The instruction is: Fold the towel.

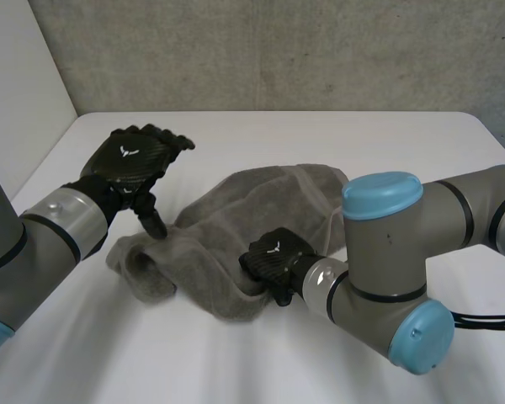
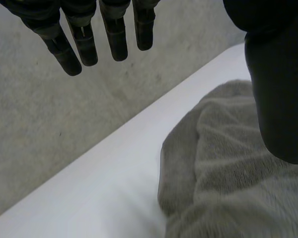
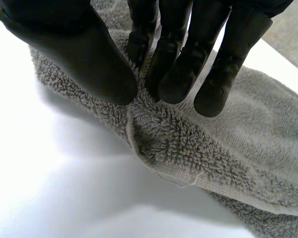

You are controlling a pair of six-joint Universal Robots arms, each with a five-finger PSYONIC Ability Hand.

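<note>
The grey towel [image 1: 236, 227] lies in a rumpled heap near the middle of the white table [image 1: 261, 135], folded loosely over itself, with a thick rolled lump at its left end and a broader rounded part on the far right.

The left hand [image 1: 135, 164] hangs in the air over the towel's left end, its back turned up. Its fingers [image 2: 84, 42] are straight and spread toward the far side, and its thumb [image 2: 280, 99] points down toward the cloth just below it. It is wide open and grips nothing; whether the thumb tip touches the towel I cannot tell.

The right hand [image 1: 271, 259] is down on the near edge of the towel, right of the middle, with the arm's elbow bent close beside it on the right. From its wrist camera, its thumb [image 3: 84, 54] and fingertips [image 3: 176, 79] close together on a raised fold of terry at the hemmed edge, so it holds the towel in a pinch. The cloth there bunches up between them and 1 hemmed corner pokes out just beneath, resting on the table.

A grey wall [image 1: 278, 50] stands behind the table's far edge.
</note>
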